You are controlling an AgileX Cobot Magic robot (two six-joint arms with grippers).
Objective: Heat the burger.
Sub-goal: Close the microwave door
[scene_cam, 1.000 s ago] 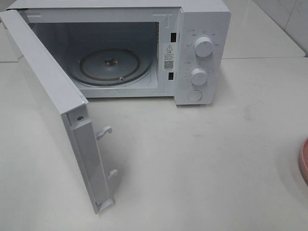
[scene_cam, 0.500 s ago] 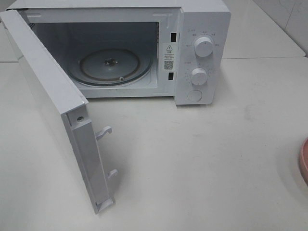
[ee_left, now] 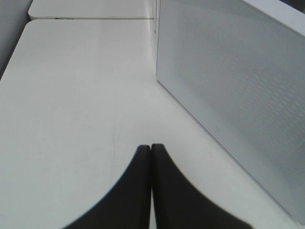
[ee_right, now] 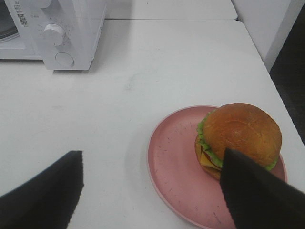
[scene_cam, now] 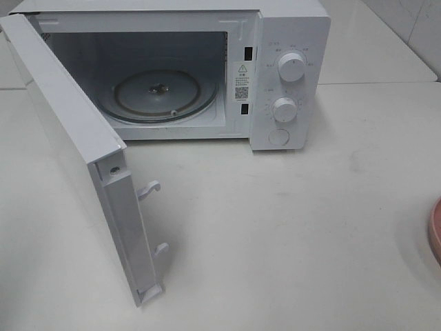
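Note:
The burger [ee_right: 238, 136], with a golden-brown bun, green lettuce and yellow cheese, sits on a pink round plate [ee_right: 178, 162] in the right wrist view. My right gripper [ee_right: 152, 191] is open above the table, with its fingers wide apart; the burger lies next to one fingertip [ee_right: 252, 186]. In the high view only the plate's rim [scene_cam: 435, 231] shows at the right edge, and neither arm appears. The white microwave [scene_cam: 286, 76] stands at the back with its door [scene_cam: 83, 152] swung wide open and the glass turntable [scene_cam: 157, 93] bare. My left gripper [ee_left: 151, 152] is shut and empty beside the door's outer face [ee_left: 238, 95].
The microwave's two knobs [scene_cam: 291, 67] and round button [scene_cam: 278, 136] face front. The open door reaches far forward on the left. The table's right edge [ee_right: 281, 102] runs close to the plate.

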